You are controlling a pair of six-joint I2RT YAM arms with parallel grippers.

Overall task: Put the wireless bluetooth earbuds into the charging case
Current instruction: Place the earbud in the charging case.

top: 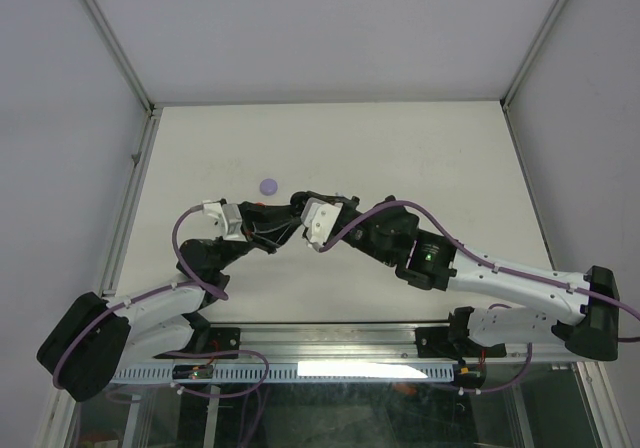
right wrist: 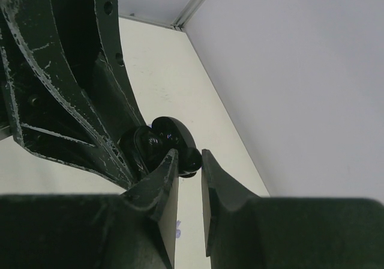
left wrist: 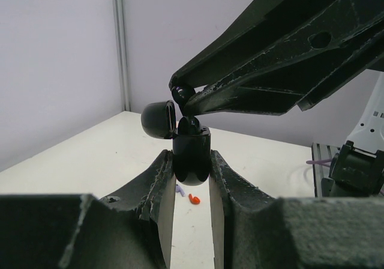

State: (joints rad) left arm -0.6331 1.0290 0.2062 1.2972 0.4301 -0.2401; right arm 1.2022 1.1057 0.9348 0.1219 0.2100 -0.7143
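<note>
Top camera looks down; 2 close wrist cameras share the case (left wrist: 192, 158).

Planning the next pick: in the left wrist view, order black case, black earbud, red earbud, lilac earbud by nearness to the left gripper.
1. Black case, held in the left gripper.
2. Black earbud, at the case's mouth.
3. Red earbud and lilac earbud, on the table: too close to call.

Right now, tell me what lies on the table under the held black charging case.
A lilac earbud and a red earbud show on the table below the case; fingers of the left gripper hide the rest.
</note>
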